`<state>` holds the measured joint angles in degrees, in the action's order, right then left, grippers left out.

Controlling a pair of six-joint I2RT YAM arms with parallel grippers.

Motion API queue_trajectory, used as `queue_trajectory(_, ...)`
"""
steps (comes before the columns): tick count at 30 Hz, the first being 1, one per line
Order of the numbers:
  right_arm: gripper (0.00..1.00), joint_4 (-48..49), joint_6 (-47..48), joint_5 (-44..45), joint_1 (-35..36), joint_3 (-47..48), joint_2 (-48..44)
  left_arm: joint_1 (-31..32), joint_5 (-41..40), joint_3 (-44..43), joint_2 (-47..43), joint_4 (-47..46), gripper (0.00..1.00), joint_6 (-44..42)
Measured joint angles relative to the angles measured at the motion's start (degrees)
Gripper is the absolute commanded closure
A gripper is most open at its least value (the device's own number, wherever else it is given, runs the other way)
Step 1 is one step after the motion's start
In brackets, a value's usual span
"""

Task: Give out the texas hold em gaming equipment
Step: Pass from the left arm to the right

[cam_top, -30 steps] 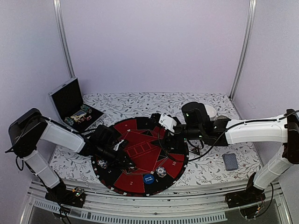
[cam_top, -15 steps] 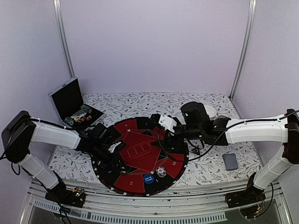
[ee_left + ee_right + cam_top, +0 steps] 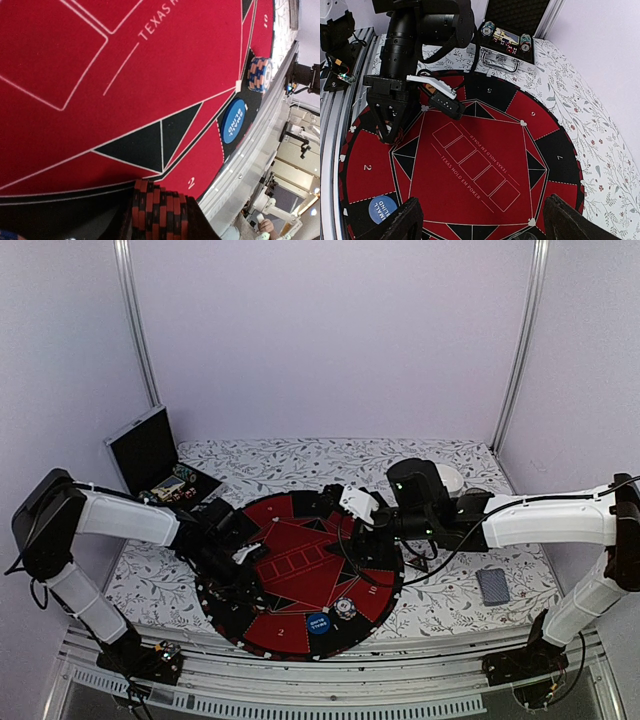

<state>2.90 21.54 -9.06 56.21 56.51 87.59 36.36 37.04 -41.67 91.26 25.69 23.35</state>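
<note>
**While the left jaws grip a chip stack (image 3: 160,210), the right jaws stand wide over the poker mat (image 3: 300,560)**

Clamped between the left jaws, the chip stack of red-and-black discs sits at the near-left rim of the round red-and-black mat. In the left wrist view it is close to the wedge numbered 2. Whether its underside touches the felt cannot be told. Seen from above, the left jaws are low over the mat's left edge.

The right jaws are apart. Their two dark fingers (image 3: 402,220) are splayed at the bottom corners of the right wrist view with nothing between them. From above, they hover over the far-right part of the mat, beyond the printed row of five card boxes.

On the mat's near edge lies a blue disc (image 3: 318,622) lettered "small blind". Just to its right stands a second stack (image 3: 345,608) of chips, which shows orange, blue and white in the left wrist view.

A grey-blue-backed deck of cards (image 3: 492,585) lies off the mat on the flowered tabletop (image 3: 450,615), well to the right. An open black case (image 3: 160,465) rests at the tabletop's far left, with spare chips (image 3: 488,29) standing in its tray.
</note>
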Motion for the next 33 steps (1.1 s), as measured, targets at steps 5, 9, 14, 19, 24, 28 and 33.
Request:
queue_trajectory(5, 0.14, -0.35, 0.00, 0.59, 0.00, 0.00, -0.15, 0.00, -0.94, -0.83, -0.68, 0.81, 1.00, -1.40)
queue_trajectory(9, 0.16, -0.37, -0.11, 0.50, 0.00, 0.00, -0.17, -0.17, -2.58, -2.64, -4.26, -0.68, 1.00, -0.96)
queue_trajectory(14, 0.16, 1.31, 0.11, 0.20, 0.66, 0.00, -0.15, -0.13, -2.03, -6.32, -6.86, -7.93, 1.00, 7.06)
queue_trajectory(19, 0.24, 7.04, 0.72, 0.79, 3.76, 3.15, 3.72, 0.46, -4.11, -9.73, -7.39, -14.08, 1.00, 14.75)
queue_trajectory(24, 0.38, 10.84, -2.80, 2.43, 4.66, 9.51, 12.04, 1.16, -6.43, -10.43, -8.15, -18.32, 1.00, 19.69)
queue_trajectory(28, 0.45, 13.86, -5.92, 4.37, 4.63, 9.64, 15.02, 1.64, -7.78, -10.43, -8.68, -20.09, 1.00, 21.81)
queue_trajectory(33, 0.45, 16.15, -9.60, 6.43, 4.59, 10.64, 17.81, 1.81, -8.20, -10.43, -8.87, -20.61, 1.00, 22.43)
